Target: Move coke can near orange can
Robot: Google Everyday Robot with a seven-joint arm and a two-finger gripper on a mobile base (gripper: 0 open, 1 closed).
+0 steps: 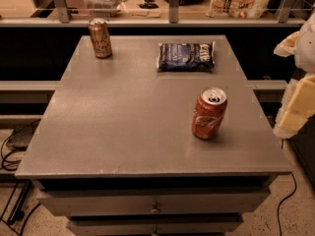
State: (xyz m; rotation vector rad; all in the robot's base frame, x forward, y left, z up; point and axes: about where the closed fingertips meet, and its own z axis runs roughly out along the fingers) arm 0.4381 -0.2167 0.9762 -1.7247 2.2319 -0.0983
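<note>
Coke can (209, 113) stood upright on the front right part of the table (113, 132), silver top in view and white script facing the camera, with nothing touching it. Orange can (100, 38) stood upright too, at the back left corner of the same top, well apart from the red one, so that most of the table's diagonal lay between them. A dark blue bag (186, 56) lay flat toward the back right, behind the straight line from one can to the other and nearer the coke can's side. The gripper (297, 106) hung at the right edge of the view, beyond the table's right side and about level with the coke can, near it but apart from it; it was fully open, and it grasped nothing that showed. By my judgement the task was at its first step, the reach for the coke can, with no lift or carry yet done. The next move would call for bringing the gripper in from the right over the table edge, squaring it on the can's body below the rim, and taking hold without tipping the can; the carry after that would want a path leftward and back, passing in front of the bag and ending just beside the orange can without bumping it
</note>
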